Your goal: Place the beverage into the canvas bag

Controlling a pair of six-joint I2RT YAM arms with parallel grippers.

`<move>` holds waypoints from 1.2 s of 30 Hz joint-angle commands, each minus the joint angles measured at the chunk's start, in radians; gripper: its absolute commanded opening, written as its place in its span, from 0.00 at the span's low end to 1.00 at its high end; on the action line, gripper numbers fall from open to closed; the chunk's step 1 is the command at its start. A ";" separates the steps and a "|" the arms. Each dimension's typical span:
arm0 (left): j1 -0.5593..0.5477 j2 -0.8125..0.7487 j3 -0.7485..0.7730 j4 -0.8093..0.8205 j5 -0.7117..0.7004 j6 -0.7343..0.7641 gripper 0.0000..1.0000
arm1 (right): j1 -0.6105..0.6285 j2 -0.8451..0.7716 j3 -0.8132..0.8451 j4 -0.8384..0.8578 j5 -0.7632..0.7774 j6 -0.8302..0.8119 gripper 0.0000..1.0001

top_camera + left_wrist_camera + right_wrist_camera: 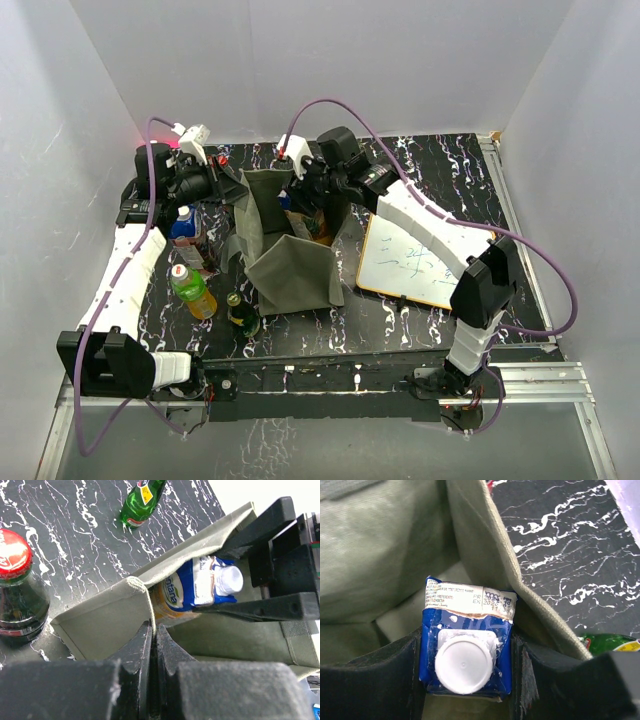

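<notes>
The olive-grey canvas bag (285, 250) stands open in the middle of the table. My left gripper (152, 630) is shut on the fabric edge of its rim and holds that side of the bag (100, 625). My right gripper (467, 667) is shut on the top of a blue carton with a white cap (465, 665), the beverage, and holds it inside the bag's mouth (380, 555). The carton also shows in the left wrist view (195, 587) between the right gripper's black fingers (260, 607), below the bag's rim.
A framed whiteboard (415, 260) lies right of the bag. Left of the bag stand a white-capped bottle (183, 225), a green bottle with a red cap (192, 290) and a dark green glass bottle (240, 315). A red-capped dark bottle (17, 595) is close to my left gripper.
</notes>
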 commanded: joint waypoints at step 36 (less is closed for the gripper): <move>-0.023 -0.060 -0.085 0.032 0.031 0.006 0.00 | -0.076 -0.184 -0.435 0.742 0.363 0.115 0.36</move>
